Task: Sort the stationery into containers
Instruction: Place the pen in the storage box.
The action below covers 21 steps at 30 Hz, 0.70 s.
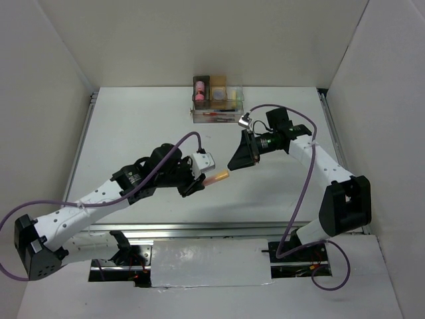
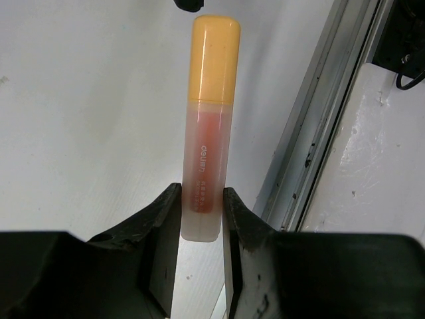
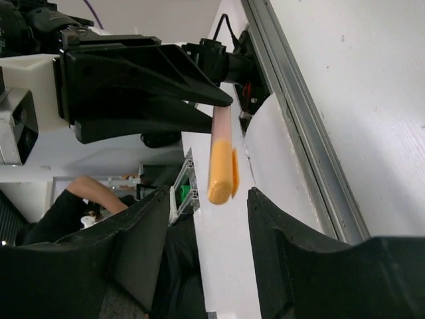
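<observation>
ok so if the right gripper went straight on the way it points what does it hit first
Most likely the cap of the orange marker that the left gripper holds out: it sits straight ahead of the open fingers of the right gripper. How far is unclear.

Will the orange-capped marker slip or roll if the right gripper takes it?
Probably stiff: the translucent plastic marker with orange cap juts straight from the left gripper. Its smooth round barrel may slip, though the cap clip should limit rolling.
</observation>
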{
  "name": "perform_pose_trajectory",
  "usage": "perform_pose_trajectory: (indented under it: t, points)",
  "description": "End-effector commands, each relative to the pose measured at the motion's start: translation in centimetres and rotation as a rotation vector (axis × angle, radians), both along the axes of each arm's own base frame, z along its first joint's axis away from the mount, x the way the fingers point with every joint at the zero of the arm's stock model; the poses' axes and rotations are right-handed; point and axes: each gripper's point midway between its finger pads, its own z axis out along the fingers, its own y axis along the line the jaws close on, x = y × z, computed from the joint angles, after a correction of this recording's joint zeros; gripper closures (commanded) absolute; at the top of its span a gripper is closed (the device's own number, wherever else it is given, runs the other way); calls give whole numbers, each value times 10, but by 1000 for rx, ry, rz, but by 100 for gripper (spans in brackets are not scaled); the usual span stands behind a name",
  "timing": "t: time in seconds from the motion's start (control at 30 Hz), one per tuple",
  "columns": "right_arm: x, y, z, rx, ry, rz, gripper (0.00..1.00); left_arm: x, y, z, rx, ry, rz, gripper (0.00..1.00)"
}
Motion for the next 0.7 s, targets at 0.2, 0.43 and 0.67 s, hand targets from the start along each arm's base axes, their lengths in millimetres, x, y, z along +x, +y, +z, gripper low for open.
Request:
perform_pose_trajectory:
  t: [0.2,0.43,0.67]
  points:
    - [1,9,-8,-21,23,1,45,20,-8,21,-33,-83,32,100]
    - [-2,14,-17,-50,37,14,41,27,-8,22,-18,-99,53,100]
    - [-2,17,-17,-44,41,21,44,31,-12,23,-22,-102,57,100]
